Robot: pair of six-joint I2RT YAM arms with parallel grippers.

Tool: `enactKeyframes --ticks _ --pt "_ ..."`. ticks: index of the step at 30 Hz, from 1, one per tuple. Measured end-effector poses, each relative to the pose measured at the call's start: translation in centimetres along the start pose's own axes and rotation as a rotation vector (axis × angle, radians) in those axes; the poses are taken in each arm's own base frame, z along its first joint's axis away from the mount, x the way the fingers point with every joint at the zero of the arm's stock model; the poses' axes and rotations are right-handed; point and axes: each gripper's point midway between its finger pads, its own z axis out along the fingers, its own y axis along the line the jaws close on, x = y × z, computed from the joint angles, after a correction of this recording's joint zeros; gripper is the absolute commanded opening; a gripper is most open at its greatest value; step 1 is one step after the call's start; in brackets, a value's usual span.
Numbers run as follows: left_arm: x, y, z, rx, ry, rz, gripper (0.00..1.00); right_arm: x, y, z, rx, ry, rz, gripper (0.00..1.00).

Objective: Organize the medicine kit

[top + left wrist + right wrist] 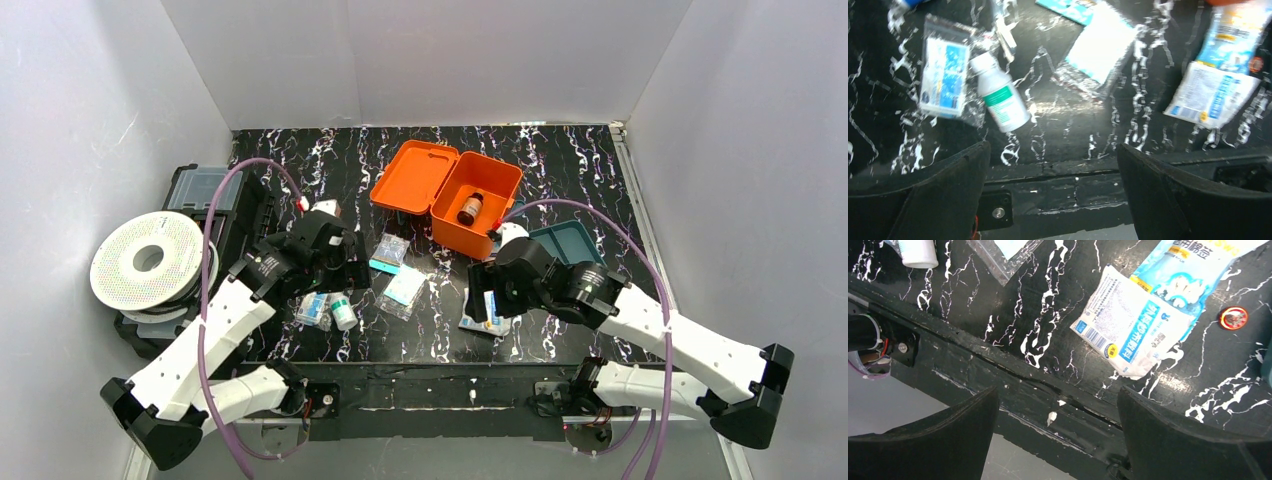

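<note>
The orange medicine kit (478, 205) stands open at the back middle, its lid (414, 177) laid back to the left and a brown bottle (470, 208) inside. My left gripper (335, 272) (1053, 167) hangs open and empty over the mat. Just beyond its fingers lie a white bottle with a green label (1000, 100) (343, 312) and a bagged blue pack (944, 75). My right gripper (484, 300) (1058, 410) is also open and empty, above the cotton-swab packets (1135, 325) (490, 322).
A bagged gauze pad (404, 290) (1098, 47) and a teal packet (388, 253) lie between the arms. A dark teal tray (566, 240) sits right of the kit. At the left are a black case with a clear lid (205, 188) and a white filament spool (150, 262).
</note>
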Motion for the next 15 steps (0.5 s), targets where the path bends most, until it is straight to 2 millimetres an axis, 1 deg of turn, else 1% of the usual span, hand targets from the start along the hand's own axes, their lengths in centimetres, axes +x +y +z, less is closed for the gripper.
enactKeyframes --ticks 5,8,12,15 --pt "2.4 2.7 1.7 -0.136 0.045 -0.076 0.98 0.0 0.8 0.7 -0.023 0.017 0.003 0.93" --pt "3.8 3.9 2.7 -0.205 0.076 -0.108 0.98 0.0 1.1 0.9 -0.037 0.022 0.005 0.92" --pt "4.7 4.7 3.9 -0.276 0.103 -0.14 0.98 0.2 1.3 1.2 -0.047 0.028 0.008 0.92" --pt "5.2 5.0 4.8 -0.317 0.124 -0.154 0.98 0.7 1.2 1.5 -0.046 0.041 0.009 0.92"
